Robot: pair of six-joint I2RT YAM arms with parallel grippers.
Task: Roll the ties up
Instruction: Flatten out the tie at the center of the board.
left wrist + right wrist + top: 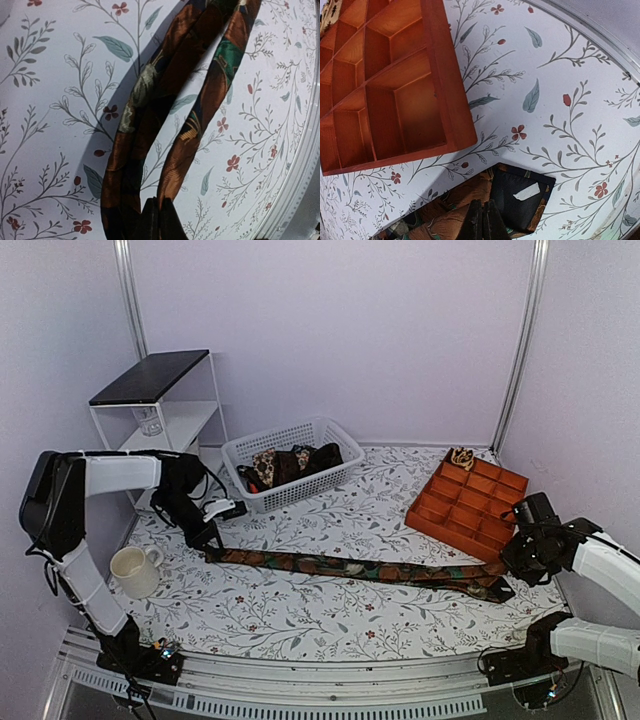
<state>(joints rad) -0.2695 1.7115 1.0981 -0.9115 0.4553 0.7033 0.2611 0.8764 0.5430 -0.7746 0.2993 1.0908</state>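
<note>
One brown, green and rust tie (360,568) lies stretched across the table between my two grippers. My left gripper (207,537) is shut on its folded left end. In the left wrist view the tie (145,95) runs away from the gripper (159,220) as two strands side by side. My right gripper (513,565) is shut on the strand beside the wide end. In the right wrist view the gripper (482,220) pinches that strand, and the wide end's dark lining with a white label (527,192) faces up. More ties (285,465) lie bundled in the white basket (330,430).
An orange compartment tray (468,502) stands at the back right, close to the tie's wide end; it also shows in the right wrist view (385,85). A cream mug (133,570) sits front left. A white shelf unit (160,400) stands back left.
</note>
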